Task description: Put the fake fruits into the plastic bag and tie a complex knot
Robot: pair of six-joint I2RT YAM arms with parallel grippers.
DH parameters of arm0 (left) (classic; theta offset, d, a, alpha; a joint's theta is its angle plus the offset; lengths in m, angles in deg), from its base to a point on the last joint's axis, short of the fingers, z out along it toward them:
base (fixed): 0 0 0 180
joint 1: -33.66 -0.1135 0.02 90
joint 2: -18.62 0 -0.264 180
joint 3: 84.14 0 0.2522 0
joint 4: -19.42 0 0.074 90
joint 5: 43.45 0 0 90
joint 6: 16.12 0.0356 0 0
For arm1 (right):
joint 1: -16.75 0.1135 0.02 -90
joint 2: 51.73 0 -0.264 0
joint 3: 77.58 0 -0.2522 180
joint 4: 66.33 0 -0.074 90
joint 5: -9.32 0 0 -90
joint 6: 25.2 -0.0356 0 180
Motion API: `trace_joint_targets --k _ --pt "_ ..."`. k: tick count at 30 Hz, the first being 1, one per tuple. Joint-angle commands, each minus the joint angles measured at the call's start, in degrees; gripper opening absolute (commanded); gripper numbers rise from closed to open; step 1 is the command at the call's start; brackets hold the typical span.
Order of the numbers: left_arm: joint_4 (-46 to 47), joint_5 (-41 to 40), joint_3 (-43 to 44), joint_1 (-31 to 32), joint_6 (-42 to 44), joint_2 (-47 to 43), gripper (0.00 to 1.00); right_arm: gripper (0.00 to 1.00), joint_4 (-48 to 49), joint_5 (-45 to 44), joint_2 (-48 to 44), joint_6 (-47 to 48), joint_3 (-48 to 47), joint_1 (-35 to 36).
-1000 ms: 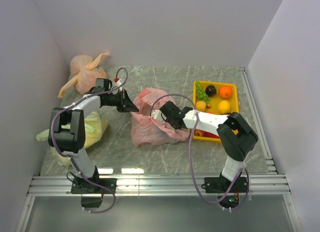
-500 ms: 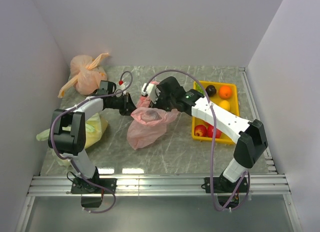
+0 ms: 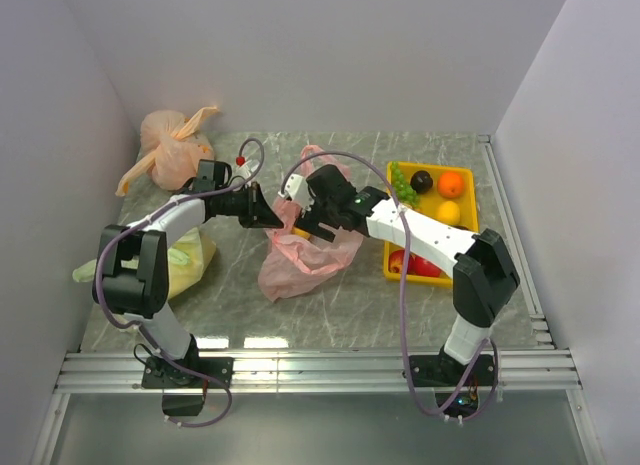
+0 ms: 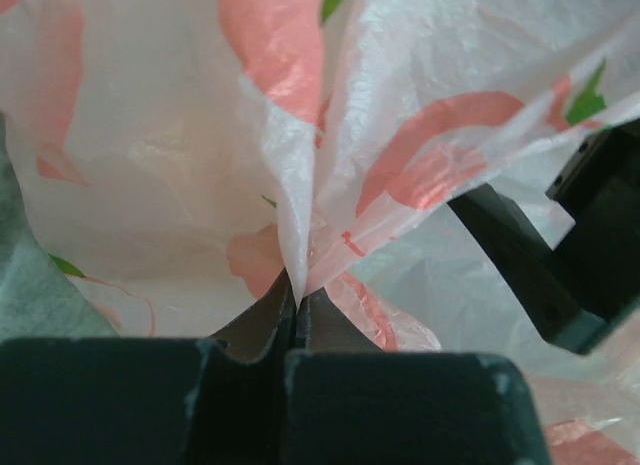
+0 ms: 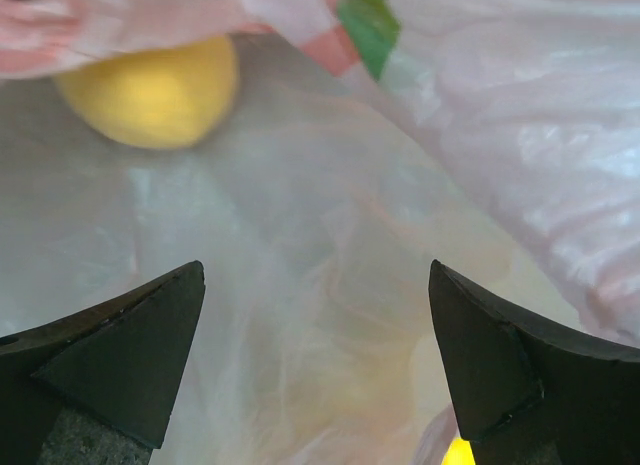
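Pinching a fold of the plastic bag (image 4: 300, 165) tight in the left gripper (image 4: 296, 303), jaws pressed together. Spread wide and grasping nothing with the right gripper (image 5: 316, 275), over translucent film at the bag's mouth, with a yellow fruit (image 5: 150, 95) just ahead. Around both, crumpled pink plastic on the marbled table (image 3: 350, 305), just beside the yellow tray (image 3: 476, 225) of fruit.

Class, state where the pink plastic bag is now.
In the top view the plastic bag lies mid-table, left of the yellow tray, its edge pinched by the left pincer, the open right pincer at its mouth.
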Motion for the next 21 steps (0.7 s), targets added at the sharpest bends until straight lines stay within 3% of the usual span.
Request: trace_joint_targets --k 1,5,6,12,16,21 --pt "0.1 -0.4 -0.1 0.7 3.5 -3.8 0.01 1.00 0.6 -3.6 1.4 -0.6 -4.3 -1.4" --pt "-0.3 -1.7 -0.3 1.4 4.6 -4.3 0.01 1.00 -6.9 8.8 1.2 -5.5 -11.9 -4.3" --pt "0.1 -1.9 -0.6 1.4 4.2 -4.5 0.01 1.00 -8.3 17.6 -0.1 -6.6 -14.2 -5.0" --pt "2.2 -6.3 -0.5 2.4 0.3 -4.6 0.00 1.00 -15.8 37.6 -6.0 -4.2 -14.0 -6.0" --pt "4.8 -7.7 -0.8 2.3 -4.0 -3.8 0.00 0.99 -18.7 41.6 -10.2 0.8 -9.2 -5.6" --pt "9.1 -6.8 -1.7 2.2 -10.9 -2.4 0.00 0.84 -19.3 38.3 -12.8 7.4 -0.3 -1.7"
